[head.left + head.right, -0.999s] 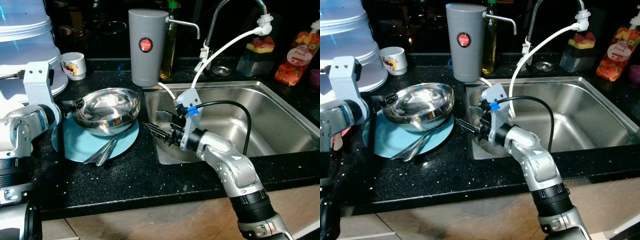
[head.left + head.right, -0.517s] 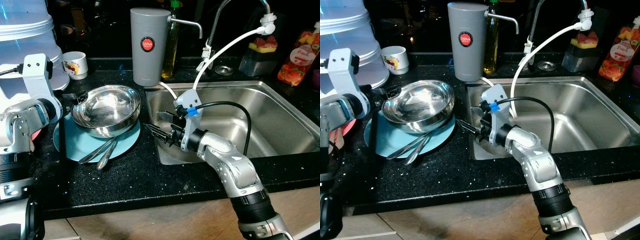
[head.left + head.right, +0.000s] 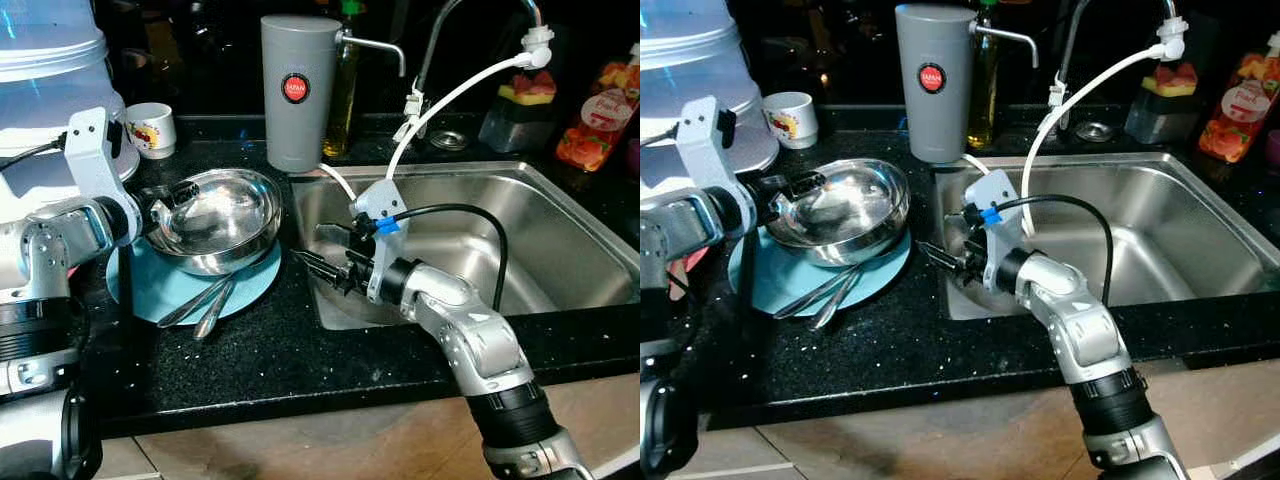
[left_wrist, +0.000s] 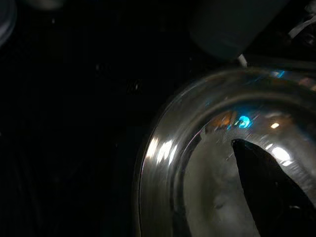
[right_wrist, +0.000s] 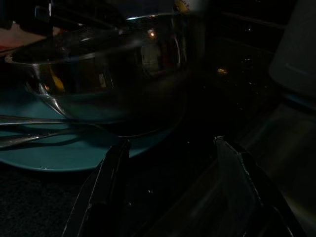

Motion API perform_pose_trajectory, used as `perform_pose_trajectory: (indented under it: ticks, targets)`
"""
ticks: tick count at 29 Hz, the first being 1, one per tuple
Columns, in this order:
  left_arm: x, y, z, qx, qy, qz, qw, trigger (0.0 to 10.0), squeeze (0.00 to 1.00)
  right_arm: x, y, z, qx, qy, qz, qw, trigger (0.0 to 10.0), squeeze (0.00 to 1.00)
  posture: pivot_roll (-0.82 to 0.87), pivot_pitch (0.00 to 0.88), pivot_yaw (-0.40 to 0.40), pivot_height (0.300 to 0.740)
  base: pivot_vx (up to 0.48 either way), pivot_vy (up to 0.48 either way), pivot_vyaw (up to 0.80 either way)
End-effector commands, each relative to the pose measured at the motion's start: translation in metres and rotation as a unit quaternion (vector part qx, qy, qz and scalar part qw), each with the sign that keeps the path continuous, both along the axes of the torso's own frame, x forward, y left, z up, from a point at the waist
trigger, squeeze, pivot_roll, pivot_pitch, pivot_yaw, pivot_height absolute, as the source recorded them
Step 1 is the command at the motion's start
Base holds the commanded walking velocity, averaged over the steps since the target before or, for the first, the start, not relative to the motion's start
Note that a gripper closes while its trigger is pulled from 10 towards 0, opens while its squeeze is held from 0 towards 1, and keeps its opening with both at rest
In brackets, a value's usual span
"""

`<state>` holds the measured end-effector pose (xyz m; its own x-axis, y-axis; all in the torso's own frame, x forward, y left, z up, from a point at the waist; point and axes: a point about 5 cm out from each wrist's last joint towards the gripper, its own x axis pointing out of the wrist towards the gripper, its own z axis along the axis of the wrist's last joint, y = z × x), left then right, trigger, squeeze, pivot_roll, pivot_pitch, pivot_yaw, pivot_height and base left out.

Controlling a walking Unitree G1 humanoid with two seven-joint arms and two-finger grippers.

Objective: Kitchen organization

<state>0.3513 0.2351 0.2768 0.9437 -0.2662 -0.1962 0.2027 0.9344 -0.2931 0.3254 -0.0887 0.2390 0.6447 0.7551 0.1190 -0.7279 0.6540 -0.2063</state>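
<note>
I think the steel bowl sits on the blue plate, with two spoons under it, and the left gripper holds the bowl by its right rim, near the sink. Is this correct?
Almost. The steel bowl does sit on the blue plate with the spoons under it, but the left gripper is at the bowl's left rim, the side away from the sink. The left eye view shows this.

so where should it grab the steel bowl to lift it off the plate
By the thin rim on the robot's left side, where the left gripper already sits. The steel bowl is wide, smooth and tilted on the blue plate, so only the rim fits between the jaws.
</note>
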Motion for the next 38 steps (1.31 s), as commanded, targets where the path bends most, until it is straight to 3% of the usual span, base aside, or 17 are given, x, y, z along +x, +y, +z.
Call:
perform_pose_trajectory:
  ticks: [1,12,13,14,15,16,17,30,36,38]
  targets:
    - [0.002,-0.005,-0.007,-0.008,0.025,-0.007,1.000,10.0,0.00,-0.002,-0.002,-0.003,-0.009,0.005,0.001,1.000,10.0,0.00,-0.01,0.053,0.022,0.740,0.000,0.000,0.00]
    - [0.001,-0.002,-0.004,-0.026,0.030,-0.007,0.999,10.0,0.00,-0.002,-0.001,-0.004,-0.010,0.005,0.006,1.000,10.0,0.00,-0.01,0.038,0.021,0.740,0.000,0.000,0.00]
    - [0.001,-0.002,-0.004,-0.029,0.029,-0.006,0.999,5.3,0.00,-0.002,0.000,-0.004,-0.010,0.004,0.006,1.000,10.0,0.00,-0.01,0.038,0.021,0.740,0.000,0.000,0.00]
    - [0.001,-0.001,-0.004,-0.030,0.029,-0.006,0.999,5.3,0.00,-0.002,0.000,-0.004,-0.010,0.004,0.007,1.000,10.0,0.00,-0.01,0.038,0.021,0.740,0.000,0.000,0.00]
    - [0.001,-0.001,-0.004,-0.032,0.029,-0.005,0.999,4.4,0.00,-0.002,0.000,-0.004,-0.009,0.004,0.007,1.000,10.0,0.00,-0.01,0.030,0.019,0.740,0.000,0.000,0.00]
    - [0.001,-0.001,-0.004,-0.032,0.029,-0.005,0.999,4.4,0.00,-0.002,0.000,-0.004,-0.009,0.004,0.007,1.000,10.0,0.00,-0.01,0.030,0.019,0.740,0.000,0.000,0.00]
    - [0.001,0.000,-0.004,-0.035,0.027,-0.004,0.999,0.0,0.00,-0.002,0.001,-0.004,-0.009,0.004,0.007,1.000,10.0,0.00,-0.01,0.030,0.019,0.740,0.000,0.000,0.00]
    - [-0.001,0.003,0.000,-0.052,0.016,0.007,0.999,0.0,0.00,-0.003,0.001,-0.004,-0.010,0.004,0.010,1.000,10.0,0.00,-0.01,0.036,0.018,0.740,0.000,0.000,0.00]
    - [-0.001,0.012,0.011,-0.037,-0.016,0.046,0.998,0.0,0.00,-0.003,0.001,-0.003,-0.009,0.003,0.010,1.000,10.0,0.00,-0.01,0.042,0.018,0.740,0.000,0.000,0.00]
    - [-0.001,0.015,0.027,-0.021,-0.073,0.066,0.995,0.0,0.00,-0.002,0.001,-0.002,-0.009,0.002,0.010,1.000,10.0,0.00,-0.01,0.045,0.015,0.740,0.000,0.000,0.00]
